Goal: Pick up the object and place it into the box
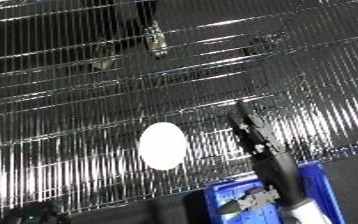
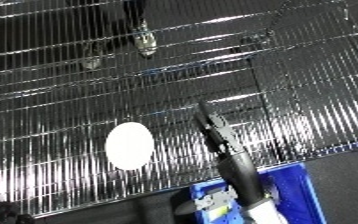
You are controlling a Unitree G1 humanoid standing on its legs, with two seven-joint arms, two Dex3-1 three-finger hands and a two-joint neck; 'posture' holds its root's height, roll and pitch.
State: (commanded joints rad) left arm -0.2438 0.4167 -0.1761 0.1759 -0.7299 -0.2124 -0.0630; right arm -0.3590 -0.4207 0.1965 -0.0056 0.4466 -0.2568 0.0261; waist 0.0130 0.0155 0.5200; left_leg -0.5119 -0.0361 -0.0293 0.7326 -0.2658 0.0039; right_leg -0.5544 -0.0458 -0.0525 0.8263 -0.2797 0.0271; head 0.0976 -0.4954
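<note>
Egg-shaped white object (image 1: 162, 145) lies flat on the wire rack (image 1: 60, 110), left of my right hand (image 1: 249, 131) and not touching it. I've got the hand's fingers straight and pressed together, holding nothing, reaching out over the rack beside it. Lower right, the blue bin (image 1: 318, 187) sits under my forearm, close by for the drop.

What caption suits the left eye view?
Right hand extended over a wire rack, beside a white oval object; blue bin below.
</note>
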